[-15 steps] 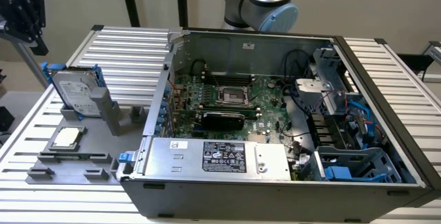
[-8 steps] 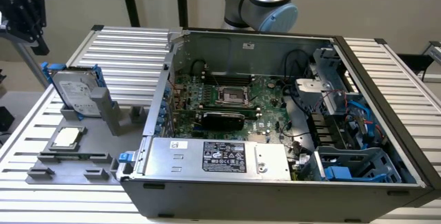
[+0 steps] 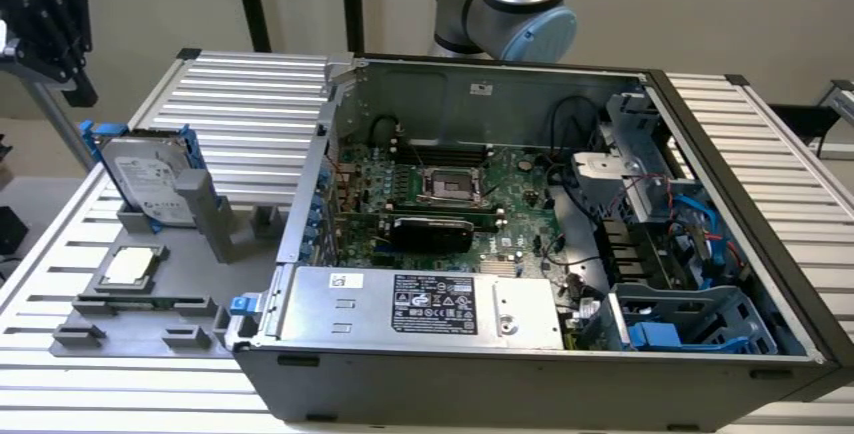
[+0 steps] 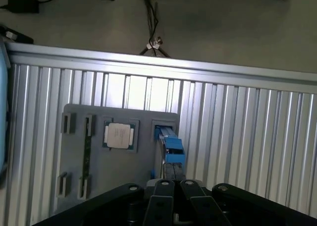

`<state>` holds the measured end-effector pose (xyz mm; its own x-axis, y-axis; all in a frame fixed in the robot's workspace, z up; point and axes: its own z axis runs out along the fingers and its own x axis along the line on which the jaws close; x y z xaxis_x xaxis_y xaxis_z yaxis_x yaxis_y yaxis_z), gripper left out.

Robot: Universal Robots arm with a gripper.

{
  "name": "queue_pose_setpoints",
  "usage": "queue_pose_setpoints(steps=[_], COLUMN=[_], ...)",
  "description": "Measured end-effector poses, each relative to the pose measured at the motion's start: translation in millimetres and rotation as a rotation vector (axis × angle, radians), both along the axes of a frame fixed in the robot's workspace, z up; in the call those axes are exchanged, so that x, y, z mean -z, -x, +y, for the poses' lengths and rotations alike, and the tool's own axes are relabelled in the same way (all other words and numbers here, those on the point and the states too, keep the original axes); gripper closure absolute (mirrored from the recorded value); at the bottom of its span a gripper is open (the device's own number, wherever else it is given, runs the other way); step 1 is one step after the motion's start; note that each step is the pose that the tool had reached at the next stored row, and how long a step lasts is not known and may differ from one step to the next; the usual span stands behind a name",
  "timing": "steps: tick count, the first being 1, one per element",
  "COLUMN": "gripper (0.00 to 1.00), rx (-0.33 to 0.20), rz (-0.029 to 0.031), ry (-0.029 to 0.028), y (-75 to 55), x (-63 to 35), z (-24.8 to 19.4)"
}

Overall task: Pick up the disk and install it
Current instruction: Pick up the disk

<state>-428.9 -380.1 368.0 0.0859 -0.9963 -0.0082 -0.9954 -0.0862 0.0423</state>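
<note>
The pincer (image 4: 173,172) hangs clenched, its two black fingers pressed flat together with nothing between them

Straight below the pincer, with clear air in between, the disk (image 3: 144,182) stands on edge in a grey stand (image 3: 200,216). Its blue carrier frame wraps the sides and the white label faces outward. Seen from the wrist, the blue top edge of the carrier lines up just beyond the fingertips, and nothing touches it.

A little farther from the pincer than the disk, a small square silver chip (image 3: 130,267) lies flat in a recess of the grey plate (image 3: 80,332) that also carries the stand. The plate rests on a slatted aluminium table (image 3: 254,94) that spreads out beneath the pincer.

Well apart from the pincer, past the stand, an open computer case (image 3: 534,389) lies on the table. Nearest its front wall sits a grey box with a black label (image 3: 427,304). Behind that is the green board (image 3: 454,179) with cables, and in the corner farthest from the pincer is a blue plastic cage (image 3: 694,326).

Beyond the case's back wall, the grey and blue joint of the arm (image 3: 514,4) rises against the pale wall
</note>
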Motion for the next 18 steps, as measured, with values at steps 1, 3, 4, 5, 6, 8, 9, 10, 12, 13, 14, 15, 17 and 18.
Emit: queue_pose_setpoints(steps=[1,3,4,5,6,8,9,10,12,13,14,15,17,18], gripper=[0.82,0.76,0.7,0.7,0.64,0.53,0.53,0.53,0.46,0.46,0.46,0.46,0.46,0.46], rx=[-0.001,-0.002,-0.003,-0.004,-0.006,-0.008,-0.009,-0.01,-0.012,-0.013,-0.014,-0.015,-0.016,-0.016], rz=[0.0,0.0,0.0001,0.0001,0.0,-0.0001,0.0,-0.0001,-0.0002,-0.0004,-0.0006,-0.0006,-0.0007,-0.0009], ry=[0.0,0.0,0.0001,0.0001,0.0001,0.0,0.0,0.0,0.0001,0.0001,0.0001,0.0001,0.0001,0.0], y=[-0.3,-0.8,-1.1,-1.3,-1.4,-1.5,-1.6,-1.7,-2.1,-2.4,-2.7,-3.1,-4.0,-4.4], x=[0.0,0.0,0.0,0.1,0.4,1.9,3.1,4.7,8.3,10.0,11.9,13.8,17.5,19.3], z=[0.0,0.2,0.4,0.5,0.9,1.8,2.2,2.8,4.6,5.6,6.5,7.5,9.5,10.2])
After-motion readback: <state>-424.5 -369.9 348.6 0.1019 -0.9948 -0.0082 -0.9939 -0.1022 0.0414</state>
